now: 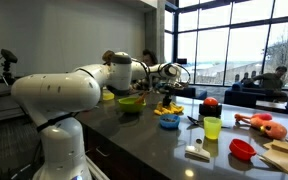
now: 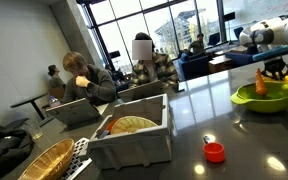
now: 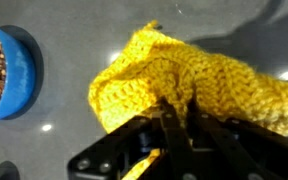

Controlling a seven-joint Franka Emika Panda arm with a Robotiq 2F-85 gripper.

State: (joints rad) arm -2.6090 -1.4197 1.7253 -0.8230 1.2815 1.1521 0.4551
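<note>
Yellow crocheted cloth (image 3: 184,65) fills the middle of the wrist view. We see the black fingers (image 3: 168,118) at bottom centre pressed together on its lower edge, pinching a fold of yarn. Behind it is the dark grey table (image 3: 74,30). At the left edge a blue bowl (image 3: 29,80) of brown bits stands near the cloth, not touching it.

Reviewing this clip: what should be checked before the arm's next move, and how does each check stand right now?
1. The gripper is shut on the yellow crochet piece: ok.
2. The crochet piece lies apart from the blue bowl: ok.
3. No spill from the blue bowl shows on the counter: ok.
4. The crochet piece is lifted off the counter: no.
5. The green bowl is clear of the gripper: ok.
</note>
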